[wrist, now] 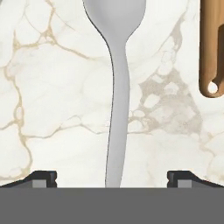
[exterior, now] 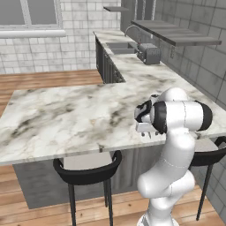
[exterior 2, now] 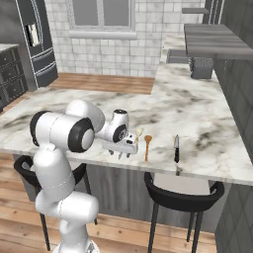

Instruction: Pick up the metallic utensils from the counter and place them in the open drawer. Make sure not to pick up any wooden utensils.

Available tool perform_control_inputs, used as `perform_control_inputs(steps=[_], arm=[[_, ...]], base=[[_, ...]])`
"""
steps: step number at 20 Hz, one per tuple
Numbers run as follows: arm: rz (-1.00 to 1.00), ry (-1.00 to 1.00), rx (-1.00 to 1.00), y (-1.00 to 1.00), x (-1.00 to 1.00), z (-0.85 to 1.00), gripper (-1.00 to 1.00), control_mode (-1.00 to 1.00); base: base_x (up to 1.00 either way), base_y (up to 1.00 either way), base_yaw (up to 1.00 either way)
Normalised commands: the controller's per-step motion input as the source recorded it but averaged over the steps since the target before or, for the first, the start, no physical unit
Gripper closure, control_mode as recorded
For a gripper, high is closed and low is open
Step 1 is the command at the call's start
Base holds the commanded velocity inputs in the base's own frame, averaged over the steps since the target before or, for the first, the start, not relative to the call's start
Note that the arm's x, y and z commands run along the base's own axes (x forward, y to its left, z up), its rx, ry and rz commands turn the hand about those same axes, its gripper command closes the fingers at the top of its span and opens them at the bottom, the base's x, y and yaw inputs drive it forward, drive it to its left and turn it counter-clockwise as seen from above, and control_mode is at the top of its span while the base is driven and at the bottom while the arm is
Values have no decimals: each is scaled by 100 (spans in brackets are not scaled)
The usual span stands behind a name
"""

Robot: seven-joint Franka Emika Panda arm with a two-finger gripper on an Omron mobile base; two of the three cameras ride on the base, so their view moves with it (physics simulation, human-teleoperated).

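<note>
The gripper hangs low over the counter, jaws spread wide and empty, one dark tip at each side of the hand view. The metal spoon lies flat on the marble straight down the middle between them, handle toward the hand, bowl at the far end. Judged: the hand is centred over the handle so that the tips can close across its thin width; the grasp is not yet made. Just beside the spoon, apart from it, lies a wooden handle with a hanging hole at its end, outside the span of the tips, which suits the rule to leave wood alone. From the right base view the gripper sits near the counter's front edge, a wooden spoon next along, then a black-handled knife. A stool stands below the overhang. The open drawer cannot be made out, so the carry route is unclear.
</note>
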Motion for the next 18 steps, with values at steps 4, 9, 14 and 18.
perform_control_inputs(steps=[4, 9, 14, 18], arm=[[0, 0, 0, 0, 36, -28, -100, -100], [0, 0, 0, 0, 24, -26, -100, -100], [0, 0, 0, 0, 2, -20, -100, -100], [0, 0, 0, 0, 0, -24, 100, -100]], base=[[0, 0, 0], [0, 0, 0], [0, 0, 0], [0, 0, 0]])
